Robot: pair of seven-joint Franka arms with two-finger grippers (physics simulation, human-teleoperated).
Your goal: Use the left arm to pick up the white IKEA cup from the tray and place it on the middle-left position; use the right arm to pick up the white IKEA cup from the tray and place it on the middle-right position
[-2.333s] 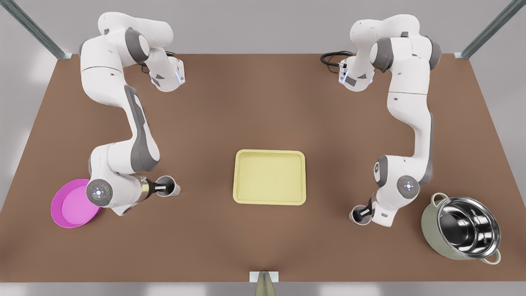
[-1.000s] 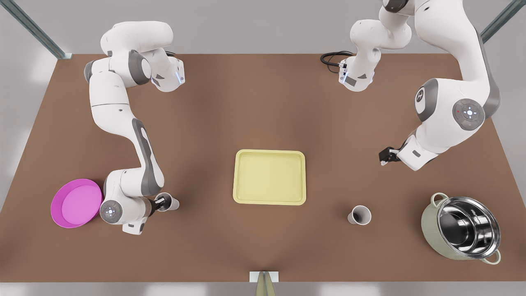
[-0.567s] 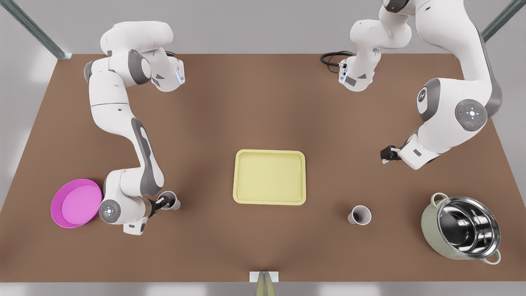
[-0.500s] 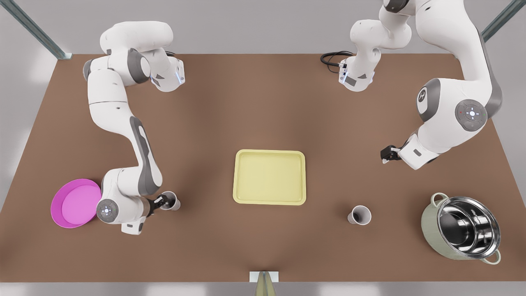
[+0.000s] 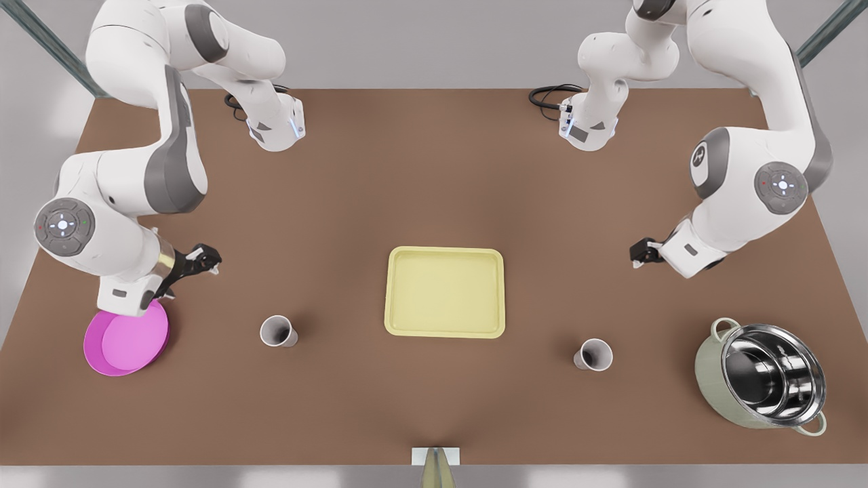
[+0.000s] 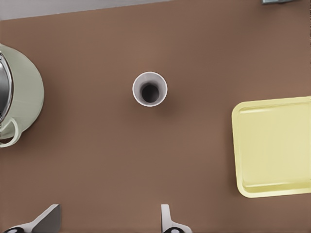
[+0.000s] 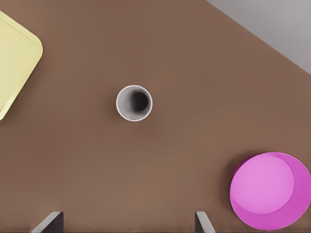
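The brown worktop (image 5: pixel 434 176) is carrying the yellow tray (image 5: pixel 444 291) at centre. The left gripper (image 5: pixel 637 254), jaws apart, is hovering well apart from one white cup (image 5: pixel 594 354), which is standing upright off the tray. The right gripper (image 5: pixel 203 257), jaws apart, is hovering likewise clear of the second white cup (image 5: pixel 278 331).

Bare table (image 5: pixel 434 190) surrounds both cups (image 5: pixel 278 331) (image 5: pixel 594 354); dish (image 5: pixel 126 339) and pot (image 5: pixel 763 373) flank them

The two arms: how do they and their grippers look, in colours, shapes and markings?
Both arms are glossy white rounded segments with grey joint covers and round caps with small lights. The left gripper, at the front view's right, and the right gripper, at its left, are black with pale fingertips. Black cables coil by the bases.
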